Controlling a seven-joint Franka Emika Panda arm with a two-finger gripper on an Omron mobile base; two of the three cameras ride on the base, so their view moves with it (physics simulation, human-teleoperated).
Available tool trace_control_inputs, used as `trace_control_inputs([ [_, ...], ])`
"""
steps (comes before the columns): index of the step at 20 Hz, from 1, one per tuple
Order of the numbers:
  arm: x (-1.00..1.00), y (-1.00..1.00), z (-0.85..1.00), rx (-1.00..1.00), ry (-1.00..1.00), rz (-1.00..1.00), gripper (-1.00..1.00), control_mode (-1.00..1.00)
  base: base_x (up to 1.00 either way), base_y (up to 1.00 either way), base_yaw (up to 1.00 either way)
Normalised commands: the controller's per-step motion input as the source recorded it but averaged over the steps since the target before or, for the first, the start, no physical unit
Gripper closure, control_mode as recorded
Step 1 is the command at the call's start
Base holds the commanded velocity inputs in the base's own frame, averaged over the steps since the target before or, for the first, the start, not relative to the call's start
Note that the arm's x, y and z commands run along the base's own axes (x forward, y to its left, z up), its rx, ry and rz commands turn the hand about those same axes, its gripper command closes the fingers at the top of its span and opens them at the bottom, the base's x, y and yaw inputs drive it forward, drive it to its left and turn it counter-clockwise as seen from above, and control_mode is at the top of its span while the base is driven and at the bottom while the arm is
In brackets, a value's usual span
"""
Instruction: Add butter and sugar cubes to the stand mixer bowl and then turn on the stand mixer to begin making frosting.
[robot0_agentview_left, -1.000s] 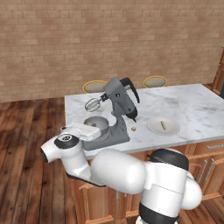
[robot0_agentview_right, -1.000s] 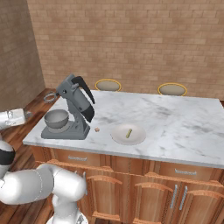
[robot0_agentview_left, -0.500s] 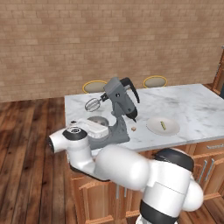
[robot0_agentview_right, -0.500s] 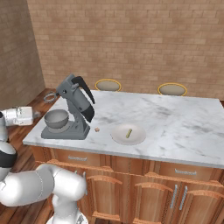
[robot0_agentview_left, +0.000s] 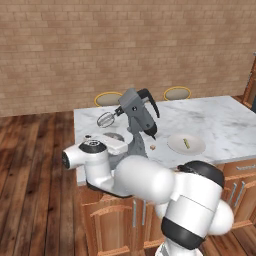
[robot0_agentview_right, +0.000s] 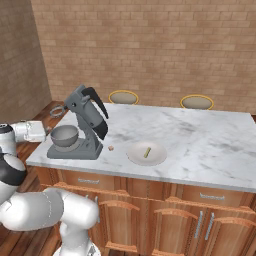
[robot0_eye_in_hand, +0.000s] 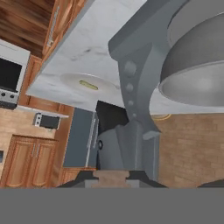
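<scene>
Hovering beside the deep shiny grey metal stand mixer bowl (robot0_agentview_right: 64, 136) on the white marble desk (robot0_agentview_right: 210, 145), the gripper (robot0_eye_in_hand: 111, 178), jaws nearly closed on a small tan cube (robot0_eye_in_hand: 111, 177), looks poised to drop it in, beneath the dark grey tilt-head stand mixer (robot0_agentview_right: 85, 122).

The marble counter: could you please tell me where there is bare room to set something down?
The counter is bare right of the plate to its far edge. The left end is crowded: stand mixer, bowl, a small cube.
</scene>
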Motion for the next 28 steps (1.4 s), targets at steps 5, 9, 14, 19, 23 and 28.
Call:
trace_control_inputs([
  [5,0.13,0.00,-0.47,0.00,0.00,0.00,1.00,-1.00,0.00,0.00,0.00],
  [9,0.06,0.05,-0.34,0.00,0.00,0.00,1.00,-1.00,0.00,0.00,0.00],
  [14,0.04,0.19,-0.08,0.04,0.00,0.00,1.00,-1.00,0.00,0.00,0.00],
  [19,0.09,0.13,0.00,0.08,0.00,0.00,1.00,-1.00,0.00,0.00,0.00],
  [23,0.15,0.03,0.00,0.07,0.00,0.00,1.00,-1.00,0.00,0.00,0.00],
  [28,0.19,0.00,-0.06,0.04,0.00,0.04,1.00,-1.00,0.00,0.00,0.00],
])
